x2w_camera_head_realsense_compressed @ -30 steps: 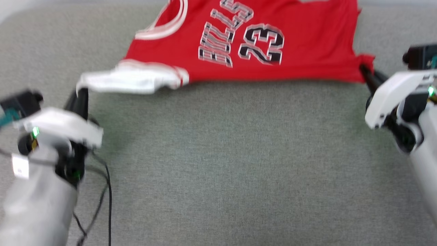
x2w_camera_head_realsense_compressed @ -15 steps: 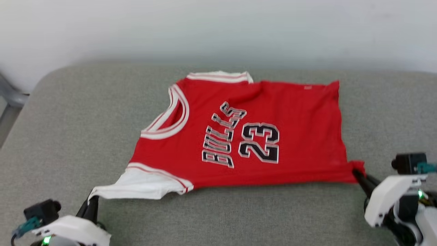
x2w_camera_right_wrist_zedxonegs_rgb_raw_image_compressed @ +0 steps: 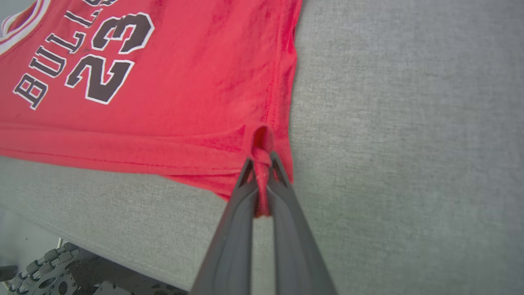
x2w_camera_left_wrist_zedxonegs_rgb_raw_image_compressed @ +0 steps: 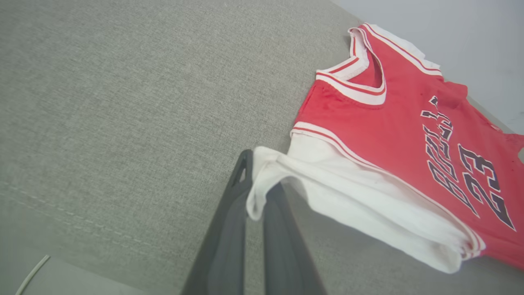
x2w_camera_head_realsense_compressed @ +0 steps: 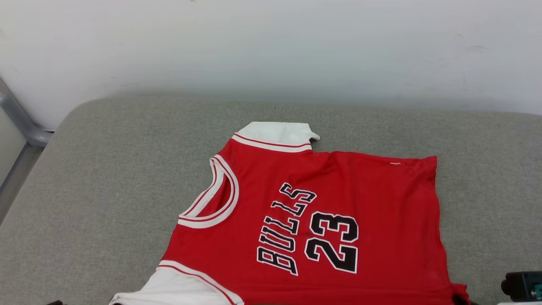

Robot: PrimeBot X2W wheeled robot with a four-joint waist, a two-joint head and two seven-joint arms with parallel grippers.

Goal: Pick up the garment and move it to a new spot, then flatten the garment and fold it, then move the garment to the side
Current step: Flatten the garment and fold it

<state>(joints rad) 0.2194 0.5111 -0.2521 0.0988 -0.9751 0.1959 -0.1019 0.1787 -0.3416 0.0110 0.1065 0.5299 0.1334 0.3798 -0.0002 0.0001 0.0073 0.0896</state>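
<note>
Stretches the garment [x2w_camera_head_realsense_compressed: 338, 190] front-up on the grey padded surface [x2w_camera_head_realsense_compressed: 106, 169]: red, white sleeves, black 23. Clenches its white sleeve in left gripper [x2w_camera_left_wrist_zedxonegs_rgb_raw_image_compressed: 260, 177] fingers, red hem corner in right gripper [x2w_camera_right_wrist_zedxonegs_rgb_raw_image_compressed: 260, 162] fingers, both angled low.

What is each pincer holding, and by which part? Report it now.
Both hold the red Bulls jersey: the left pincer is shut on the cuff of its white sleeve, the right pincer on a bunched corner of its red bottom hem.

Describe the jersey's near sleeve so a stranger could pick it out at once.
On the grey cushion lies the red jersey, printed front up. Its near white sleeve trails off the shoulder to the left gripper, which pinches its cuff; the far sleeve lies flat, untouched.
</note>
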